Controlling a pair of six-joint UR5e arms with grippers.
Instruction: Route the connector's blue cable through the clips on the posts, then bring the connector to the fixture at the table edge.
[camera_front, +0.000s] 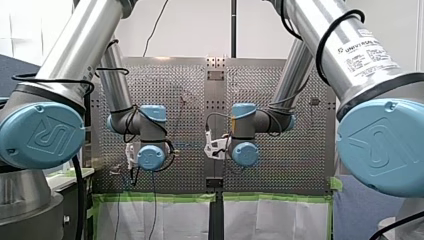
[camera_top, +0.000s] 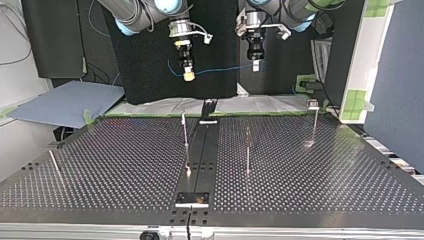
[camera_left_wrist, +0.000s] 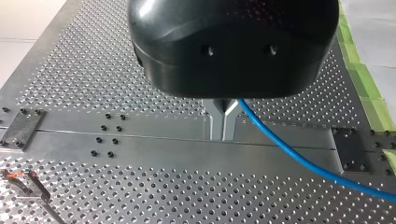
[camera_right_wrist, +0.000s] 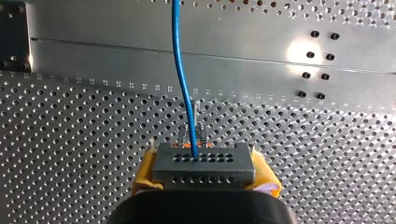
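Note:
My right gripper (camera_right_wrist: 204, 179) is shut on a grey connector (camera_right_wrist: 204, 164) with rows of small holes, its yellow pads (camera_right_wrist: 145, 171) pressing both sides. The blue cable (camera_right_wrist: 182, 70) leaves the connector and runs ahead over the plate. My left gripper (camera_left_wrist: 223, 125) has its metal fingers shut on the blue cable (camera_left_wrist: 299, 158), which trails off to one side. In the top view both grippers hang high above the table's far edge, my right gripper (camera_top: 188, 74) at the left and my left gripper (camera_top: 256, 65) at the right, the cable (camera_top: 220, 70) slack between them.
Thin posts stand on the perforated table (camera_top: 125, 165): one near the centre rail (camera_top: 185, 132), one right of it (camera_top: 247, 150), one far right with a clip on top (camera_top: 314, 120). Another post stands at the left. A black plate (camera_top: 192, 198) sits at the near edge.

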